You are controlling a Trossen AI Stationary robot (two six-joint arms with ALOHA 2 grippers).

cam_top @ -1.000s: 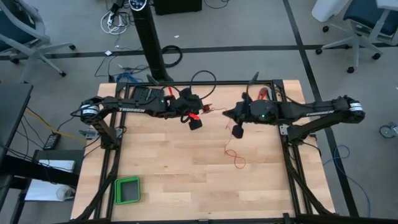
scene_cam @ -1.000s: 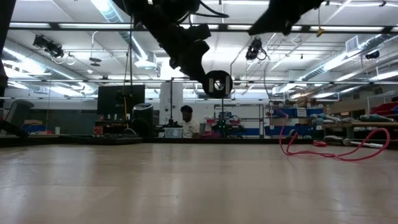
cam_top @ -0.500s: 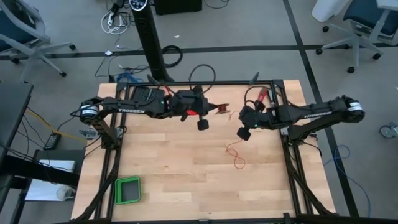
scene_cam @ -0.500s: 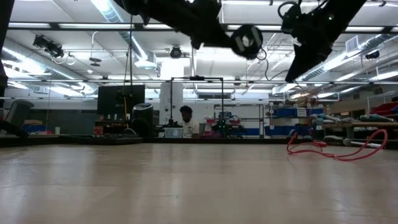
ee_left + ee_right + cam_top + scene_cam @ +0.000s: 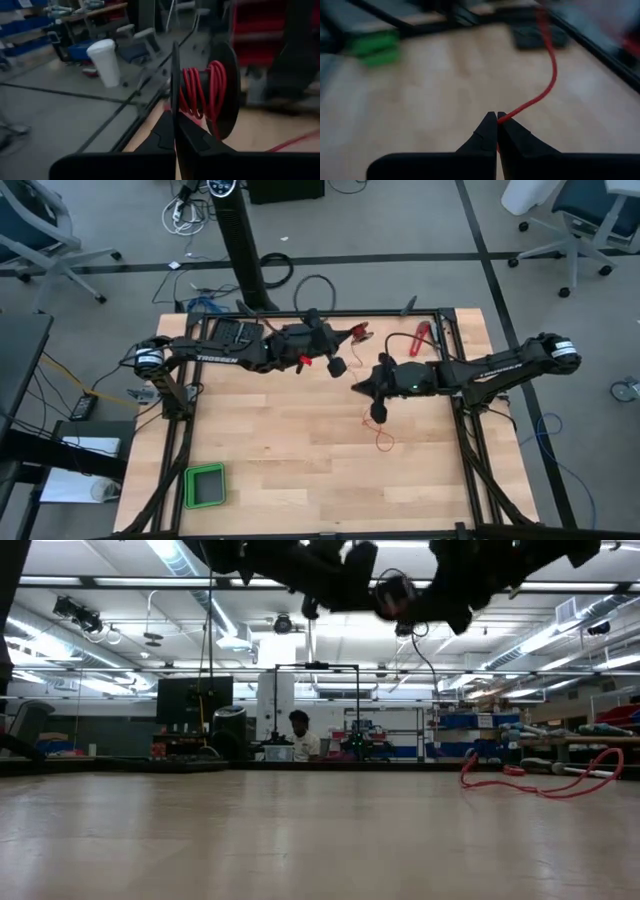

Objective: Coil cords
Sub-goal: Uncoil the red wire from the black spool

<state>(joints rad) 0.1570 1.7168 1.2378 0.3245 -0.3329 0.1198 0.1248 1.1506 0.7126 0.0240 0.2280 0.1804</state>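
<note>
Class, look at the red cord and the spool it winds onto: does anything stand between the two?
Nothing visible does. The left pincer is shut on the spool's flange, the right pincer is shut on the red cord, and only bare table lies under the gap between them.

**What the tabletop carries**

We see a pale wooden tabletop point(image 5: 290, 460) framed by black rails. A small green tray point(image 5: 204, 485) sits near its front left corner. A thin red cord point(image 5: 380, 435) lies in loose squiggles right of the middle. A red-handled tool point(image 5: 420, 338) rests by the far edge, toward the right corner.
</note>
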